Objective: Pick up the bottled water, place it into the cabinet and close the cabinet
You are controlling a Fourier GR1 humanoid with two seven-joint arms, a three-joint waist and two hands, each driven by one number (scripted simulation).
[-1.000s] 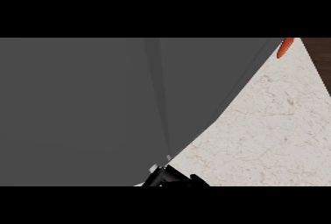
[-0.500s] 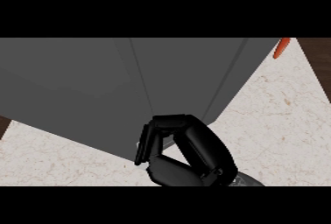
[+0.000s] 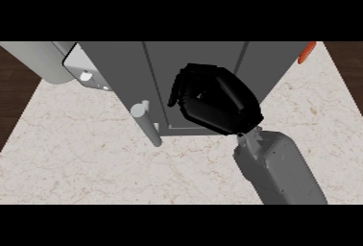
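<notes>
The right hand [image 3: 216, 103], fingers curled and holding nothing, hovers over the grey cabinet [image 3: 195, 57] on the marbled surface [image 3: 92, 163]; its handle [image 3: 147, 122] lies left. No writing shows.

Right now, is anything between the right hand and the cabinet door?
Nothing visible does. The right hand, fingers curled, lies over the front of the grey cabinet; the bar handle stands apart on its left. The bottled water itself shows nowhere.

Dark grey cabinet [image 3: 202, 60] on counter, door apparently shut
</notes>
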